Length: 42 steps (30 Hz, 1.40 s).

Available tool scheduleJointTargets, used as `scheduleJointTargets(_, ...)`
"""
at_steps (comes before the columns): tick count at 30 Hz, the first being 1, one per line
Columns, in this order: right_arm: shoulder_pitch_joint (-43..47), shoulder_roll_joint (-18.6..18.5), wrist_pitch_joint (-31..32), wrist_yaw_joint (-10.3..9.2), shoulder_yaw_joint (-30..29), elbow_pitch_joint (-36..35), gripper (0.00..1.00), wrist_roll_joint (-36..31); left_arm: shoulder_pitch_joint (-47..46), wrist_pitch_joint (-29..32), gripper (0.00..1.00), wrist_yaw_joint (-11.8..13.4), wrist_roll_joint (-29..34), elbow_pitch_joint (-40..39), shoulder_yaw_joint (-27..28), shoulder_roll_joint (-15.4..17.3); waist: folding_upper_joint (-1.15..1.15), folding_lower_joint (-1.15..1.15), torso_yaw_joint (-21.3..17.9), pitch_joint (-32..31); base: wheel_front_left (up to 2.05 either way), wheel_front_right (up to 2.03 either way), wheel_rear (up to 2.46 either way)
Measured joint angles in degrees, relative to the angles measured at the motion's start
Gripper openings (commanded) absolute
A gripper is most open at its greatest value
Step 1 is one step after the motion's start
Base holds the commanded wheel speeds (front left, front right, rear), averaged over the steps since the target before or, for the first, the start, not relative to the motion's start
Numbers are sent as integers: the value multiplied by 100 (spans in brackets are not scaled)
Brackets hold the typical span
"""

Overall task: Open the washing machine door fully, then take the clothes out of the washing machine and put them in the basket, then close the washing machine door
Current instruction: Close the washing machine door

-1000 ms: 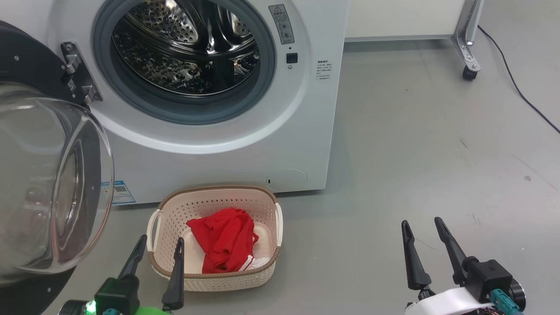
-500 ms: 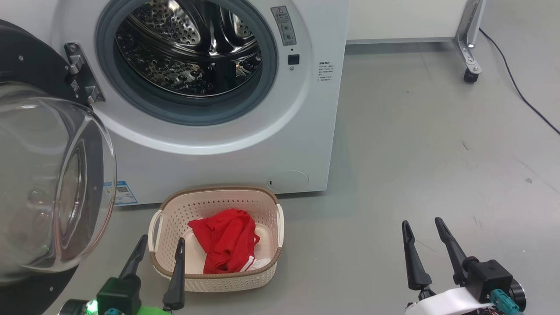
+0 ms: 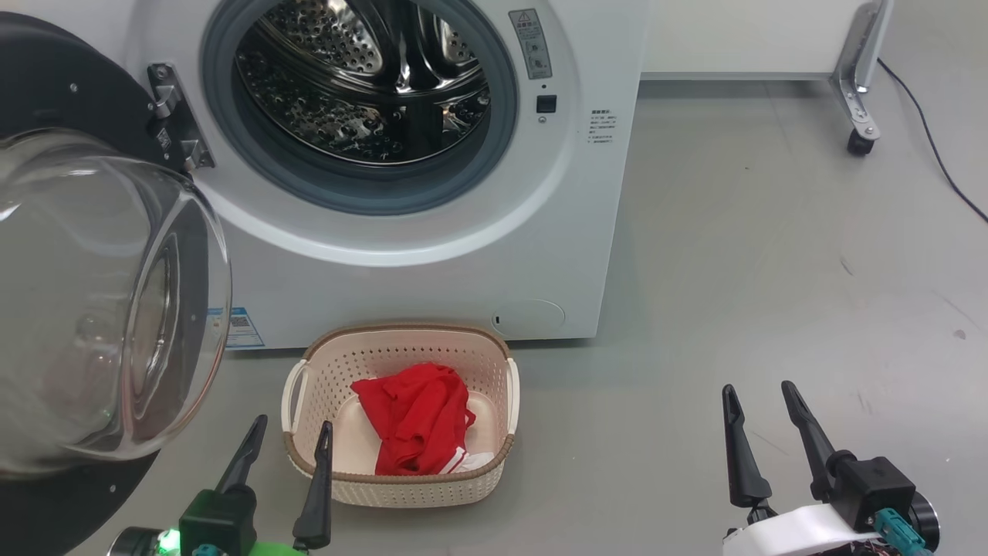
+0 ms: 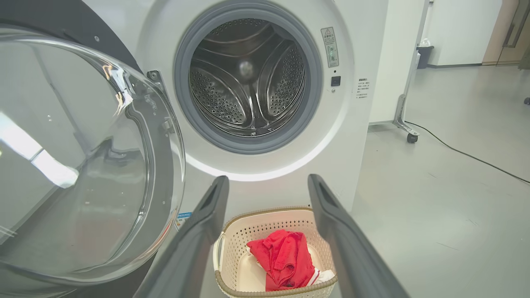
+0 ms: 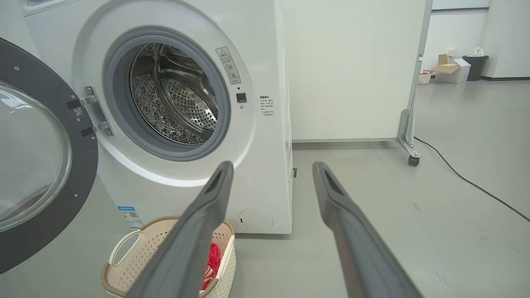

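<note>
Dark left end effector (image 3: 294, 421), right end effector (image 3: 757, 386): both spread wide, empty.

One washing machine (image 3: 432, 270), one door (image 3: 100, 309), one basket (image 3: 401, 486), one red garment (image 3: 421, 421), one left pincer (image 3: 293, 423), one right pincer (image 3: 758, 388)

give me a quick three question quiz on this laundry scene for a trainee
1. True or false: the red garment lies in the basket.
2. Multiple choice: the washer door is A) shut, B) swung open to the left, C) taken off.
3. Fill in: the drum of the washer looks ___.
Key: 1 true; 2 B; 3 empty.
</note>
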Motion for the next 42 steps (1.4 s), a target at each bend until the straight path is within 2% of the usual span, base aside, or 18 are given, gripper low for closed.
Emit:
scheduleJointTargets(11, 1, 0, 0, 7, -41, -56, 100, -44, -2, 0, 100, 0, 47, -16, -19, -90, 0, 0, 561, 37, 0, 0, 0)
scheduleJointTargets(32, 0, 2, 0, 59, 120, -63, 100, -57, -11, -2, 100, 0, 74, -4, 78, -123, 0, 0, 1988, 57, 0, 0, 0)
scheduleJointTargets(37, -2, 2, 0, 83, 210, -24, 100, -57, -6, -8, 100, 0, 74, -1, 186, -124, 0, 0, 2185, 35, 0, 0, 0)
scheduleJointTargets(42, -2, 2, 0, 102, 257, 13, 100, -56, -3, -8, 100, 0, 74, -1, 225, -125, 0, 0, 2225, 8, 0, 0, 0)
